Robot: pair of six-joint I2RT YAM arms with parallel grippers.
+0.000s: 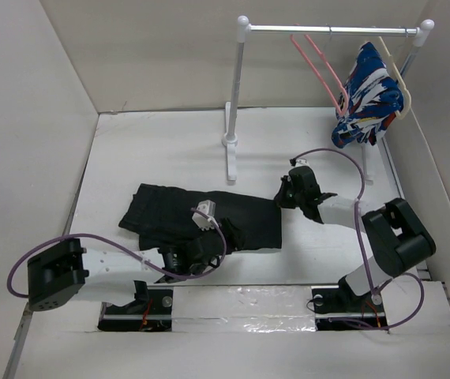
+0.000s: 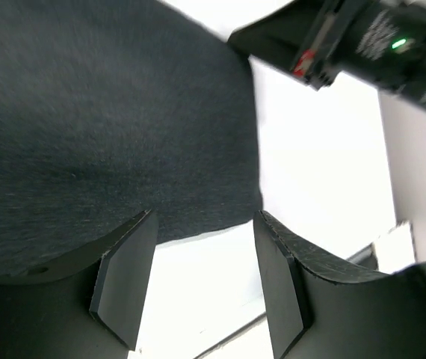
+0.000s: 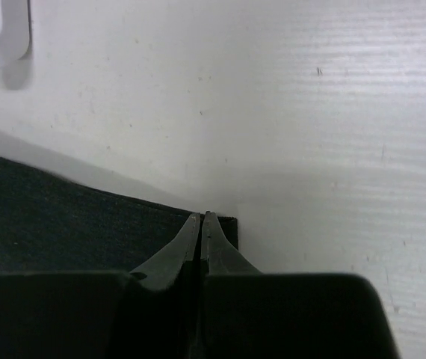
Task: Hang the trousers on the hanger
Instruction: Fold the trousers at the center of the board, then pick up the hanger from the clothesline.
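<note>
The black trousers (image 1: 201, 217) lie flat across the middle of the white table. My left gripper (image 1: 211, 246) is open at their near edge. In the left wrist view its fingers (image 2: 123, 277) straddle bare table just below the cloth's hem (image 2: 108, 134), and the gripper (image 2: 202, 284) is empty. My right gripper (image 1: 283, 195) is at the trousers' far right corner. In the right wrist view it (image 3: 201, 217) is pinched shut on that corner (image 3: 63, 217). The pink hanger (image 1: 320, 67) hangs on the rail at the back right, apart from both grippers.
A white clothes rack (image 1: 237, 103) stands at the back, with its left post and foot just behind the trousers. A cream hanger with a blue, white and red garment (image 1: 367, 95) hangs at the rail's right end. White walls enclose the table.
</note>
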